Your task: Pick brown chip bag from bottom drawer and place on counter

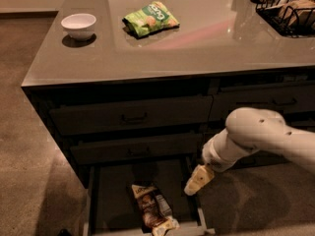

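Observation:
The brown chip bag [150,211] lies in the open bottom drawer [115,188], near its front edge, slightly right of the middle. My gripper [198,180] hangs from the white arm over the drawer's right side rim. It is up and to the right of the bag and does not touch it. The grey-beige counter [206,43] spans the top of the dark cabinet above.
A bright green snack bag [150,18] and a white bowl [78,25] sit on the counter's left half. A black wire basket [288,8] stands at the back right. Two shut upper drawers with bar handles [134,118] are above the open drawer. Brown floor surrounds the cabinet.

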You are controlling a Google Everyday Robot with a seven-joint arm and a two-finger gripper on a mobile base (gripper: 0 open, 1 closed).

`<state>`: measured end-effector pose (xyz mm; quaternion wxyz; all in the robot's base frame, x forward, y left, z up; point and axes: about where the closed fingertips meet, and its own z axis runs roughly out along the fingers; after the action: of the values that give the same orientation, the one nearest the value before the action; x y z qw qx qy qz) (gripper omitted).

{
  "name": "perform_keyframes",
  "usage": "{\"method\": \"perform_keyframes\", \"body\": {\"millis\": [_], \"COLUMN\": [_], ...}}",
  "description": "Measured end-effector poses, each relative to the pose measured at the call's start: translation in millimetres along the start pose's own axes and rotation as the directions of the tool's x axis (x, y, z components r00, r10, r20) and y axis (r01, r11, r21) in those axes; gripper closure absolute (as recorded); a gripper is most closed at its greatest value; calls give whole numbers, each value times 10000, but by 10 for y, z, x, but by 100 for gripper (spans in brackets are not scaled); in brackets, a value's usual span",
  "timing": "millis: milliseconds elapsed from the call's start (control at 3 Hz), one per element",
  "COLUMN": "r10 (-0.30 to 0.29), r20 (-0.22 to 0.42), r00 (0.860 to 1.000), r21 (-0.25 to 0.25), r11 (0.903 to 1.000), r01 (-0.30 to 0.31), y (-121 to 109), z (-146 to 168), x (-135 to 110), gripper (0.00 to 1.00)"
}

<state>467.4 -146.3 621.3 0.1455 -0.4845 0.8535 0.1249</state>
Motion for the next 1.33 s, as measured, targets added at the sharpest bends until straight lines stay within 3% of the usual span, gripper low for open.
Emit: {"method": "perform_keyframes", "body": {"millis": [333, 667, 1000, 1333], "r10": [2, -69, -23, 457], "r20": [540, 232, -83, 1167], "r00": [9985, 9997, 10000, 9921], "r21": [546, -128, -1196, -1575], "r11": [9985, 9999, 9928, 9871], "r01": [-31, 72, 13, -269], "y": [-142, -192, -135, -162], "z": [9, 243, 1118, 1883], "x": [-143, -192, -184, -224], "gripper": [0, 0, 0, 0]}}
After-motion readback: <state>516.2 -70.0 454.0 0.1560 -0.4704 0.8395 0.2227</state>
